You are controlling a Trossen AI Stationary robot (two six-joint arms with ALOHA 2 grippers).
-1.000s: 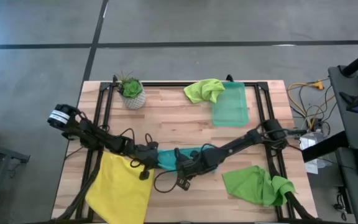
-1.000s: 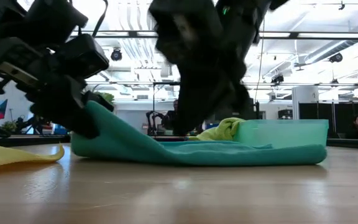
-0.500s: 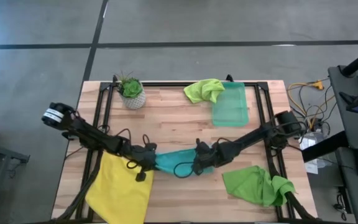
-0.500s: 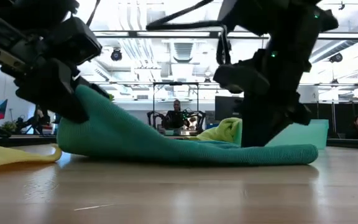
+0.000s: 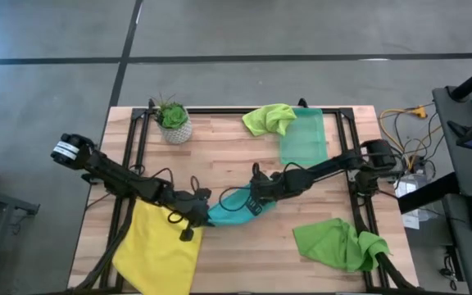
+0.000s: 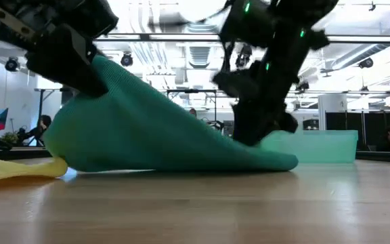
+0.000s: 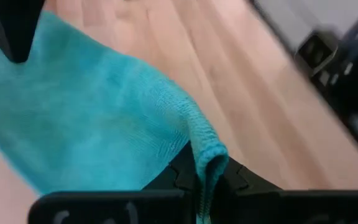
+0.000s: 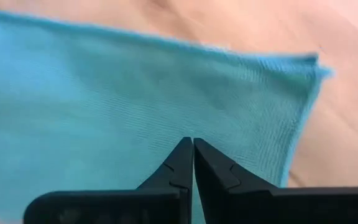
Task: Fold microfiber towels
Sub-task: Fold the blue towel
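**A:** What has been altered on the table (image 5: 220, 152) in the last second?

**B:** The teal towel (image 5: 234, 205), stretched flat between the arms a second ago, has been gathered into a shorter shape at the table's middle. In the low view it is now raised into a tall slope (image 6: 161, 129), high at one end and down on the wood at the other.

**A:** By which arm was that done?

**B:** Mostly the right. The right gripper (image 5: 256, 199) has been carried back toward the bin (image 5: 303, 139) side and now sits over the towel's far end. The left gripper (image 5: 193, 215) has been raised a little.

**A:** And how are the fingers set?

**B:** An edge of the teal cloth is pinched in the left gripper, as the left wrist view shows. The right one's fingers are pressed together above the cloth (image 8: 135, 99); no fabric is caught there.

**A:** What follows for the task?

**B:** A fold of the teal towel is judged to be under way. The yellow towel (image 5: 161, 246) and both lime green towels (image 5: 270, 118) (image 5: 338, 243) remain unfolded.
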